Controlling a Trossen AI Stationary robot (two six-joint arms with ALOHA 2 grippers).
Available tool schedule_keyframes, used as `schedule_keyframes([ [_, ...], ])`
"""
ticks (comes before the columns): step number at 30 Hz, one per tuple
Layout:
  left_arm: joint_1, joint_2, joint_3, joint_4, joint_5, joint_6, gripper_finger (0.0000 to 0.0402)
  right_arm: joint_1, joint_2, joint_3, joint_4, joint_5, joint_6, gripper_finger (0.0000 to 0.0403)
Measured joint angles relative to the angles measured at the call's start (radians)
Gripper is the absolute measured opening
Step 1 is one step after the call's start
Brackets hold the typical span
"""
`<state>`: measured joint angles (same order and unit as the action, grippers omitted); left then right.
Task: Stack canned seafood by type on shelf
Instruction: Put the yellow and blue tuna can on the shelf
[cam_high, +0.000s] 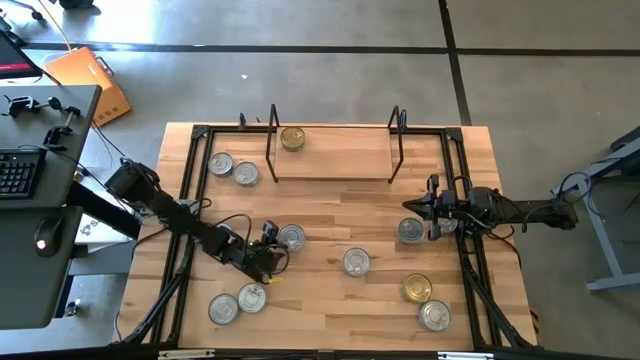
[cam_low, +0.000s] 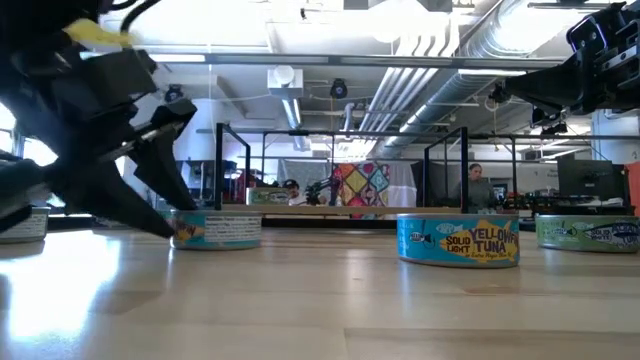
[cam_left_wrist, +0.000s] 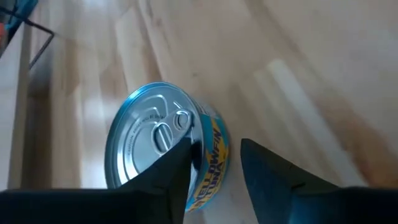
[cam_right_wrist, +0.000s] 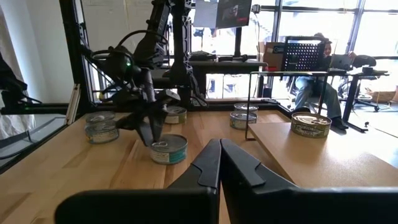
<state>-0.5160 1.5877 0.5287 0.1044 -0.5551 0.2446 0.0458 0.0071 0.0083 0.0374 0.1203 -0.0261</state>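
Observation:
My left gripper (cam_high: 275, 248) (cam_left_wrist: 215, 144) is open and points down at a silver-lidded tin (cam_high: 290, 237) (cam_left_wrist: 155, 134) with a blue "Yellowfin Tuna" label, which sits flat near the table's middle. One finger is over the lid's edge and the other is outside the wall. My right gripper (cam_high: 412, 207) (cam_right_wrist: 219, 144) is shut and held above the table on the right, beside another silver tin (cam_high: 410, 231). The shelf (cam_high: 330, 165) stands at the far edge, with one gold-lidded tin (cam_high: 292, 138) on its left end. My left gripper comes at the tuna tin from above at a slant. One finger (cam_left_wrist: 171, 171) is over the lid's rim (cam_left_wrist: 189, 134) and the other (cam_left_wrist: 273, 174) is beside the wall. Whether either finger touches the tin, I cannot tell. The tin rests flat on the table.
Other tins are scattered on the table: two by the far left (cam_high: 233, 168), two at the near left (cam_high: 238, 303), one in the middle (cam_high: 356, 262), and a gold one (cam_high: 417, 289) and a silver one (cam_high: 435, 316) at the near right. People sit in the room beyond.

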Motion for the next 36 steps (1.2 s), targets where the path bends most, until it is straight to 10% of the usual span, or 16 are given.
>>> schedule_keyframes([
  [9, 0.061, 0.032, -0.002, 0.071, 0.023, 0.025, 0.001, 0.0, 0.0, 0.0, 0.0, 0.0, 0.0, 0.0],
  [36, 0.17, 0.036, 0.294, -0.005, 0.06, 0.297, 0.0, 0.0, 0.0, 0.0, 0.0, 0.0, 0.0, 0.0],
])
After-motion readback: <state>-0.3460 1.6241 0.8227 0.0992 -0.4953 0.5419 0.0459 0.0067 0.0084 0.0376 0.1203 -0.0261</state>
